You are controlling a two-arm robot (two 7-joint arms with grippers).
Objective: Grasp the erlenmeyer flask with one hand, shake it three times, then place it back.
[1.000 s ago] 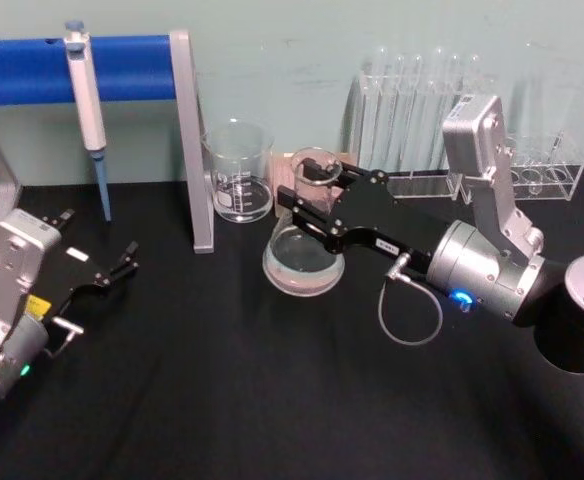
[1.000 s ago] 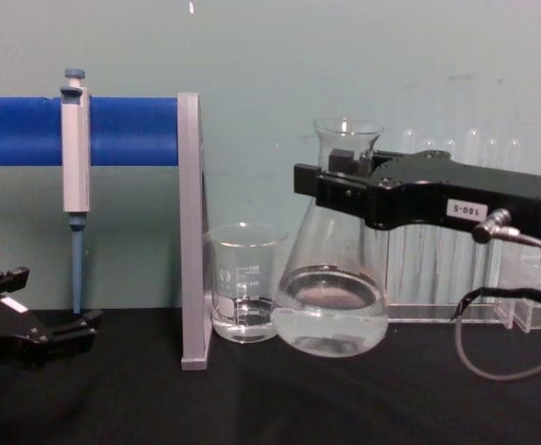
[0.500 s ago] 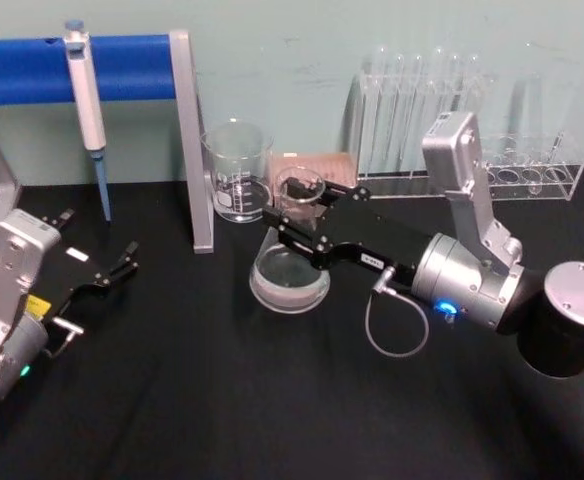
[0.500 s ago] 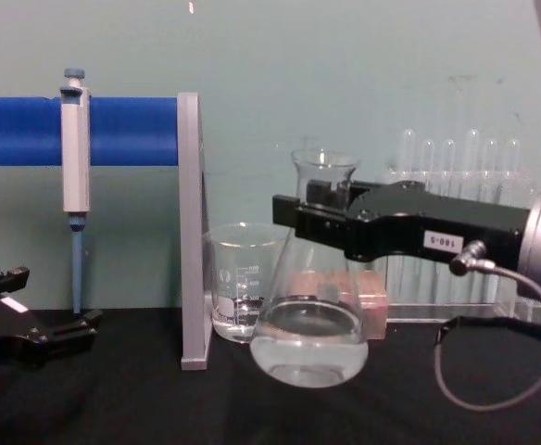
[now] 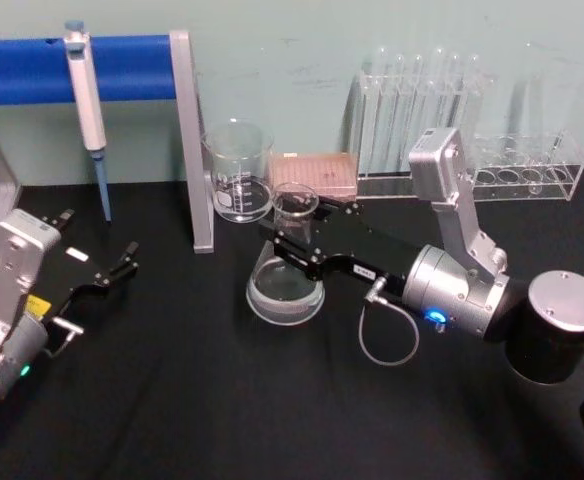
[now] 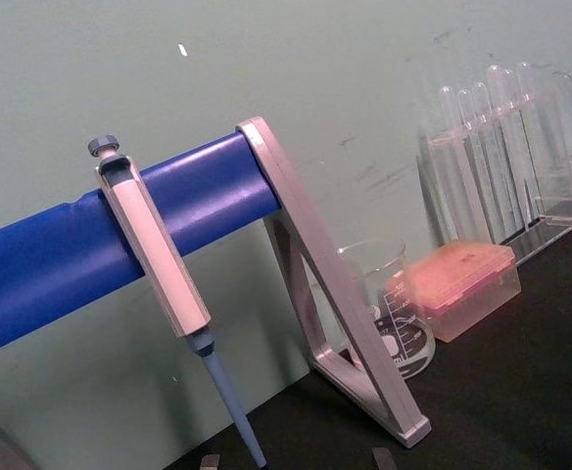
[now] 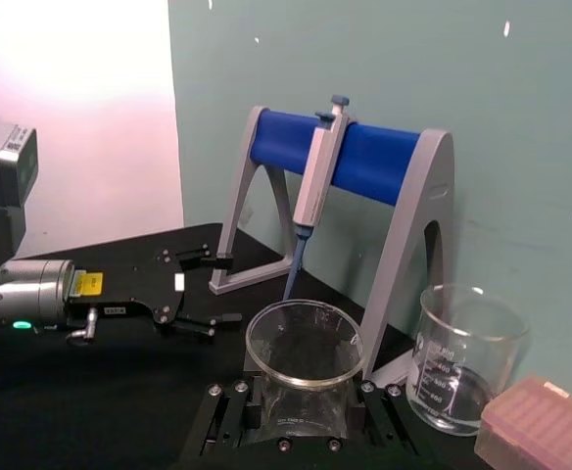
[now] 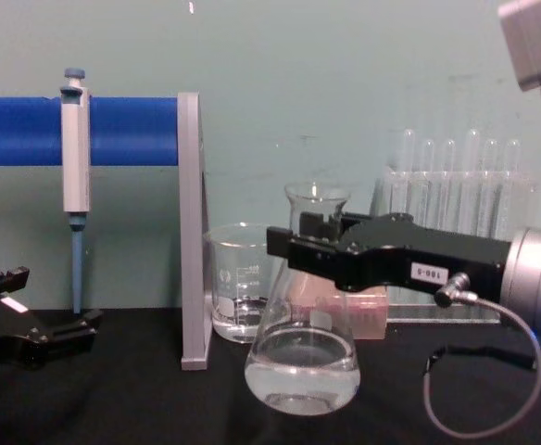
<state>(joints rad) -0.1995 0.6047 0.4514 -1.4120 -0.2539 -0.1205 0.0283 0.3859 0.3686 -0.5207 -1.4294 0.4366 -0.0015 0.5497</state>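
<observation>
While left gripper (image 5: 97,235) lies spread, white-labelled right gripper (image 5: 297,226) fingers (image 8: 291,247) pinch erlenmeyer flask (image 5: 285,291) neck.

clear glossy glass erlenmeyer flask (image 8: 300,363), matt black table cover (image 5: 222,400), satin silver metal wrist (image 5: 450,288), translucent pink plastic box (image 5: 315,172)

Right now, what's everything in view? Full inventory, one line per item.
erlenmeyer flask: 1, clear glass with clear liquid, table centre
beaker: 1, clear glass, behind the flask, beside the stand's leg
pipette: 1, grey and blue, hanging on the stand
stand: 1, blue bar on grey legs, back left
box: 1, pink, behind the flask
test tubes: several, clear, upright in the rack
rack: clear, back right
table: 1, black
right gripper: black, shut on the flask's neck
left gripper: black, open, low at table's left
</observation>
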